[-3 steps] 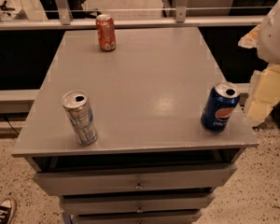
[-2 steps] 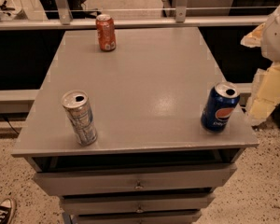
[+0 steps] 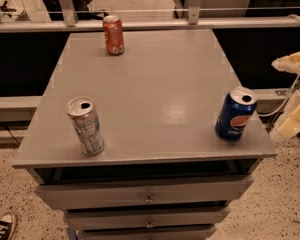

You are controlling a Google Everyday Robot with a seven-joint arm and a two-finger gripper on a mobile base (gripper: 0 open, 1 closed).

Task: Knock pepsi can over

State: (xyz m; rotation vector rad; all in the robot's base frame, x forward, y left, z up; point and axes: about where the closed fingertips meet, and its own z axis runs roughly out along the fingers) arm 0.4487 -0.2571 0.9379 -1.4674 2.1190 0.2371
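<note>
The pepsi can (image 3: 236,114), dark blue with a silver top and a round red-white-blue logo, stands upright near the front right corner of the grey cabinet top (image 3: 155,99). My gripper (image 3: 291,120), cream-coloured, hangs just past the right edge of the top, to the right of the can and a small gap away from it. It holds nothing that I can see.
An orange-red can (image 3: 113,35) stands at the far edge, left of centre. A silver, pale-blue-patterned can (image 3: 85,125) stands near the front left. Drawers (image 3: 148,198) sit below the top. A rail (image 3: 140,24) runs behind. A shoe (image 3: 0,228) lies on the floor.
The gripper has drawn back a little to the right, away from the pepsi can. All three cans stand where they were.
</note>
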